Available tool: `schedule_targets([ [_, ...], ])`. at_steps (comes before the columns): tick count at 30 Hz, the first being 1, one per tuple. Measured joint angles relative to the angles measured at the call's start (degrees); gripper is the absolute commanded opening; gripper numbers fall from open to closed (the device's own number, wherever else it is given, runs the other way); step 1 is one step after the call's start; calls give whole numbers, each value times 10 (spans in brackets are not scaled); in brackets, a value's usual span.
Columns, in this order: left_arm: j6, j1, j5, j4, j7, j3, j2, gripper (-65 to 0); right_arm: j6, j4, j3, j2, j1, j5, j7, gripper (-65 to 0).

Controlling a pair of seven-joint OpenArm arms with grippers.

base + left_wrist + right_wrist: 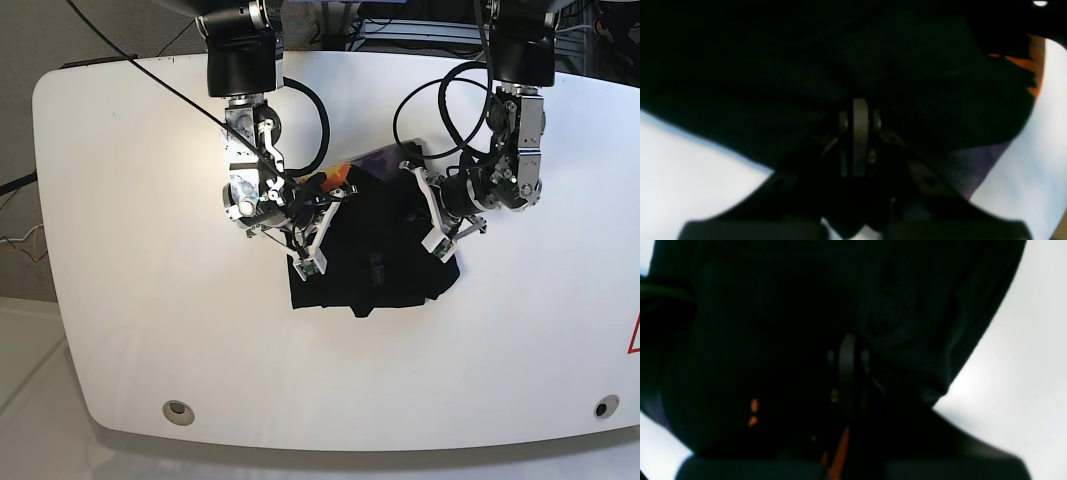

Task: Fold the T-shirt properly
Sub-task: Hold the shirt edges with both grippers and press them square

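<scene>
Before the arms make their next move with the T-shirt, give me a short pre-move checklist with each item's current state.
1. Left gripper shut on the T-shirt: ok.
2. Right gripper shut on the T-shirt: ok.
3. T-shirt wholly on the white table, away from its edges: ok.
4. T-shirt lying flat and smooth: not ok, it is bunched between the arms.
5. Which part of the cloth each gripper holds: cannot tell.

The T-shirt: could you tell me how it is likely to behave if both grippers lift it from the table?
The T-shirt already lies bunched and creased, so it will probably sag limply between the left gripper and right gripper. Thin cloth looks light. Pushed across the smooth white table, it would likely wrinkle.
</scene>
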Motion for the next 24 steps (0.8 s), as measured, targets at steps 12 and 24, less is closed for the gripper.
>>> schedule_targets([
  [12, 6, -31, 8, -32, 2, 0, -11, -650, 9, -59, 28, 0, 31, 10, 35, -650],
  [24, 15, -27, 40, 8, 37, -2, -17, -650, 1, 20, 29, 1, 9, -13, -23, -650],
])
